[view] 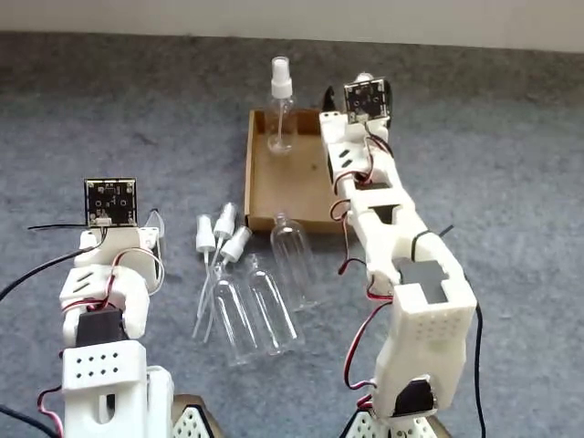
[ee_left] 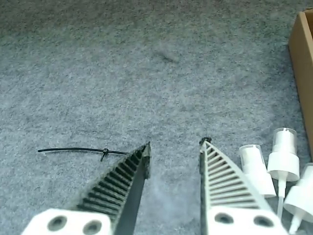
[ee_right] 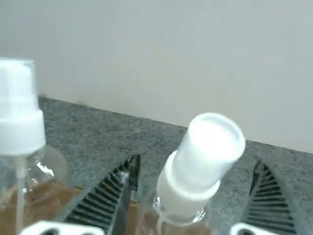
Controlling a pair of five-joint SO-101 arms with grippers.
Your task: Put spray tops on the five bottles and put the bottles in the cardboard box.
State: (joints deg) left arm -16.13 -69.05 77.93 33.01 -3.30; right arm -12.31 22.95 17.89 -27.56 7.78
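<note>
While the right pincer (ee_right: 196, 163) gapes — a capped bottle (ee_right: 193, 183) tilts between.

Grey carpeted table (view: 109, 119), cardboard box (view: 248, 173), three open bottles (view: 271, 315), three spray tops (view: 224, 224), cable tie (ee_left: 83, 150)

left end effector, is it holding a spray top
No, the left end effector is open and empty; the spray tops lie beside it.

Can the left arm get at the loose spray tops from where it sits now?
Probably yes. The left gripper is open over the carpet, the spray tops lie right beside it with nothing between, and the right arm is away over the box.
</note>
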